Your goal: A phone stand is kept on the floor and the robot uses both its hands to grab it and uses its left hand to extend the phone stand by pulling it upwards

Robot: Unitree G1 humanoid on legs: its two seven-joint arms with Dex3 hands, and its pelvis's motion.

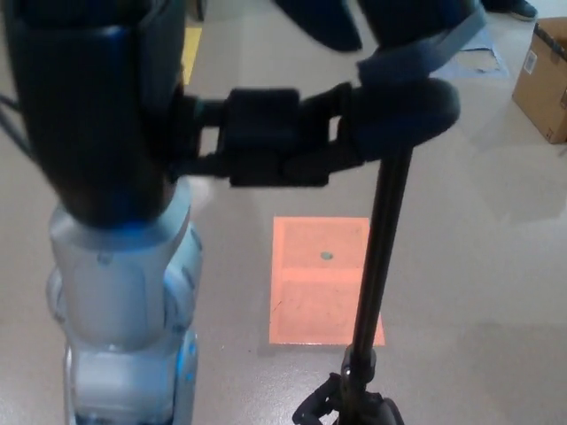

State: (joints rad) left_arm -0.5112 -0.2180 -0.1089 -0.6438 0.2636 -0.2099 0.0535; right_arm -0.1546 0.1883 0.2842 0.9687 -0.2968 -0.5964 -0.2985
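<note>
The phone stand is a thin black pole [376,257] rising from the bottom edge to the upper middle of the head view. My left hand [390,111] is shut on the pole's top, its thick black fingers [416,102] wrapped round it. The left forearm [124,292], silver below and black above, fills the left side. At the pole's foot sits a black clump [345,412], cut off by the bottom edge. I cannot tell whether it is the stand's base or my right hand.
An orange square mat [323,279] lies on the beige floor behind the pole. A cardboard box [545,80] stands at the far right. A yellow floor marking [191,40] shows at the top left.
</note>
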